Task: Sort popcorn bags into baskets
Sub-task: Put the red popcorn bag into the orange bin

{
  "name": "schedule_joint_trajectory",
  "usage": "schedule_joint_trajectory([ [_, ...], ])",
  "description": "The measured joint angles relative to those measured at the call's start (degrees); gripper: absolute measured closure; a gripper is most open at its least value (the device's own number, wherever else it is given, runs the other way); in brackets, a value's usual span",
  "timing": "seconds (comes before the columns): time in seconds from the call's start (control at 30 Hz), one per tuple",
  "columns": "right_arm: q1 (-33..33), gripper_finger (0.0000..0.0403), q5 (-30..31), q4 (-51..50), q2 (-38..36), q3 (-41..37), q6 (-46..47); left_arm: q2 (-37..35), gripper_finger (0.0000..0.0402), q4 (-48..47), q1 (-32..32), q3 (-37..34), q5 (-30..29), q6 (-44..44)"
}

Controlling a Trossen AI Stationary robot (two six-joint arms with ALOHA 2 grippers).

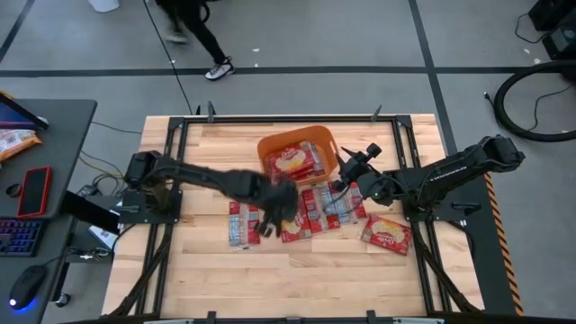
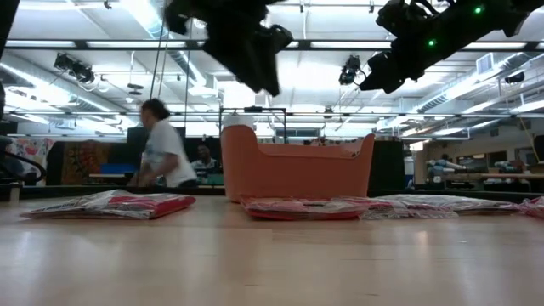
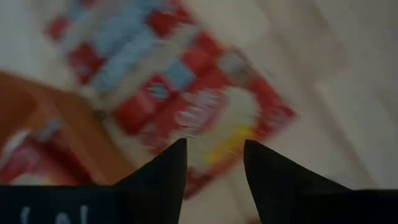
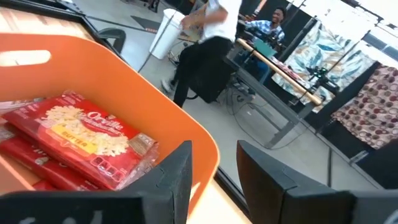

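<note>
Two robot arms work a pale wooden tabletop (image 1: 297, 270) where flat, glossy red popcorn bags (image 1: 310, 211) lie in a loose row just in front of an orange plastic basket (image 1: 270, 144), a smooth, rounded tub with a flared rim. Several packets, each with a cream popcorn picture, are already stacked inside it, presumably the sorted share. The left hand (image 1: 266, 226) hangs above the row, its dark pointed fingers (image 3: 163, 177) parted and empty in the left wrist view, apparently lining up over a packet for the next pick. The right hand (image 1: 346, 178) hovers beside the basket's rim, fingers (image 4: 180, 174) apart with nothing between them, seemingly waiting clear. One packet (image 1: 387, 234) lies apart near the right arm.
</note>
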Motion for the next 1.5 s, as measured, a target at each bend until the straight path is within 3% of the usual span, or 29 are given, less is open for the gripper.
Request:
schedule_joint_trajectory([
  [0.3,-0.1,0.0273,-3.5,1.6,0.0,0.0,0.1,3.3,0.0246,-15.0,-6.0,-3.0,-0.1,-7.8],
  [0.4,-0.4,0.0273,-4.5,2.2,0.0,0.0,0.0,3.3,0.0245,-15.1,-7.4,-7.3,-0.4,-8.1],
  [0.63,-1.8,0.0273,-7.7,2.5,0.0,0.0,0.0,3.3,0.023,-14.7,-10.1,-11.3,-8.0,-4.9],
  [0.8,-1.9,0.0273,-8.3,2.5,0.0,0.0,0.2,3.3,0.0226,-16.6,-8.9,-11.4,-3.7,-7.2],
  [1.27,-1.9,0.0273,-9.1,2.5,0.0,0.0,0.3,3.3,0.0225,-16.1,-13.0,-11.4,0.5,-33.5],
  [1.4,-1.9,0.0273,-9.1,2.5,0.0,0.0,0.4,3.3,0.0225,-14.5,-16.4,-11.4,-1.6,-33.0],
  [1.5,-2.0,0.0273,-9.1,2.5,0.0,0.0,0.5,3.3,0.0225,-13.3,-18.8,-11.4,-6.4,-26.7],
])
